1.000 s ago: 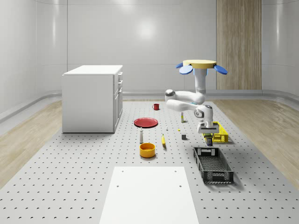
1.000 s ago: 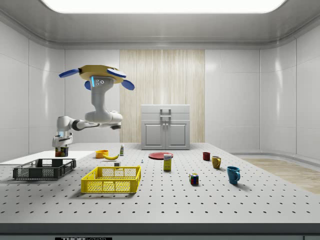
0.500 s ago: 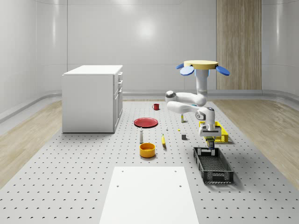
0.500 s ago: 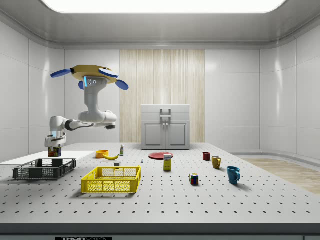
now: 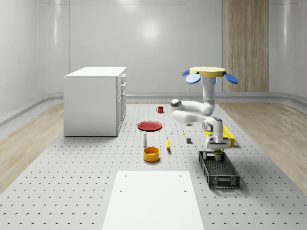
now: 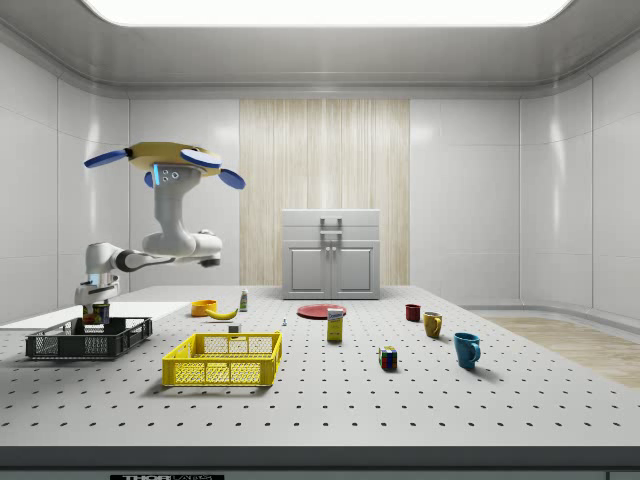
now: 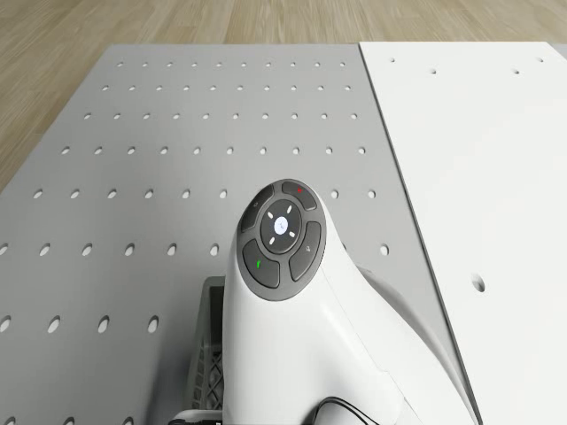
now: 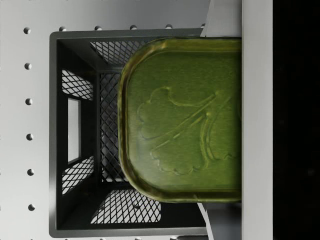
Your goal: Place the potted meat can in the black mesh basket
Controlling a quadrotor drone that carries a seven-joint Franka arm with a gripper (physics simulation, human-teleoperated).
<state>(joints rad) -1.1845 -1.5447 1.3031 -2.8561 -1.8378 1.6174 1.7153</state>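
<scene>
Drone: the quadrotor (image 5: 207, 73) hovers above the perforated desk (image 5: 86, 182), over the yellow basket (image 5: 229, 139) near the desk's right edge in the whole-scene view, its white arm (image 5: 192, 109) folded down and forward toward the camera

Jaws: the gripper (image 5: 217, 152) points straight down at the far end of the black mesh basket (image 5: 225, 178), level with its rim, and is pinching the potted meat can (image 8: 185, 120) between its fingers (image 8: 256, 120)

Potted meat can: held in the jaws well above the basket's floor, its embossed green end face turned to the wrist camera and covering much of the basket's opening; in the side view it (image 6: 98, 318) sits at rim height inside the basket's (image 6: 88, 338) end toward that view's left

Black mesh basket: lies lengthwise near the desk's right edge in the whole-scene view, just in front of the yellow basket and apart from it

Desk, other items: a white panel (image 5: 153, 201) at the near edge; an orange bowl (image 5: 151, 154), a small bottle (image 5: 145, 139), a banana (image 5: 168, 143) and a red plate (image 5: 150, 125) toward the middle; a red mug (image 5: 160, 109) farther back

Cabinet: a white cabinet (image 5: 95, 99) stands on the desk's far left part in the whole-scene view
</scene>
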